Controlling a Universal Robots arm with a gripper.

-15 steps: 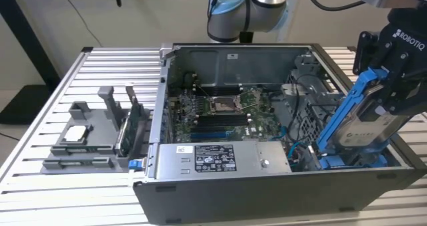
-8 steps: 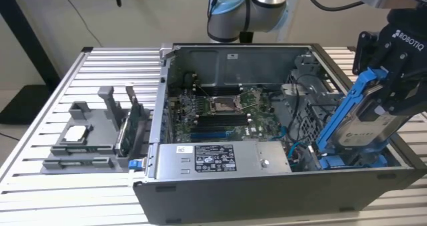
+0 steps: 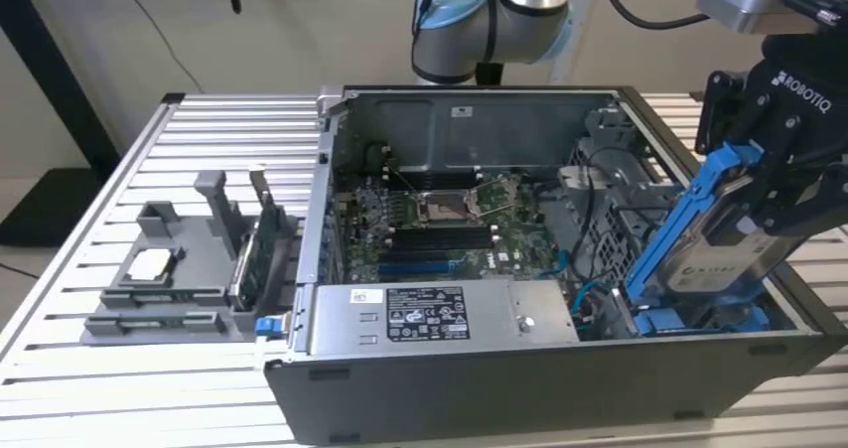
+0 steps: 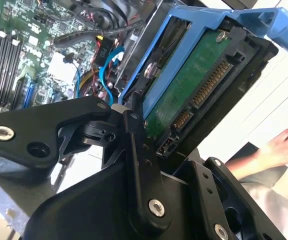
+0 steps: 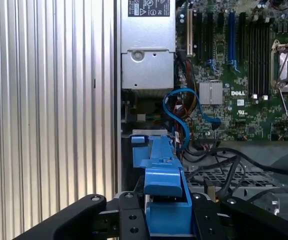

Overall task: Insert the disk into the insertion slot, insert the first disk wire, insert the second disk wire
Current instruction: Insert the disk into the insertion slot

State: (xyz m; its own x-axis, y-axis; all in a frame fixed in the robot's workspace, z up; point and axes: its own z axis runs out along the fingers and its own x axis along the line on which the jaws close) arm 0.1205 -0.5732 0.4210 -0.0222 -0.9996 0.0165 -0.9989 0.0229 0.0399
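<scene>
Exterior view: the computer case [image 3: 530, 388] lies open on the slatted table [image 3: 106, 408], with the motherboard [image 3: 451, 215] on its floor and the power supply [image 3: 438, 314] against its near wall. The gripper [image 3: 762, 220] stands over the case's end at the exterior view's right, its fingers clamped on the disk [image 3: 709, 259], which sits in a blue carrier [image 3: 669, 229]. The disk is tilted, its lower end down inside the case at the insertion slot [image 3: 613, 249] and its upper end above the case rim; whether it touches the slot walls cannot be told. A grey fixture [image 3: 166, 279] rests on the table just outside the opposite end of the case. Second wrist view: the gripper [image 4: 149, 105] is closed on the disk [image 4: 194, 85], whose green circuit board and connector pins face the camera, with the blue carrier [image 4: 209, 15] framing it. Blue cables [image 4: 106, 70] lie inside the case beside the motherboard [image 4: 14, 50]. A person's hand [image 4: 284, 145] is outside the case, well apart from the disk. First wrist view: the gripper [image 5: 169, 222] holds the blue carrier [image 5: 164, 185] along the case's side wall, next to the perforated metal of the insertion slot [image 5: 234, 177]. Blue cables [image 5: 179, 110] loop between the carrier and the power supply [image 5: 146, 55].
</scene>
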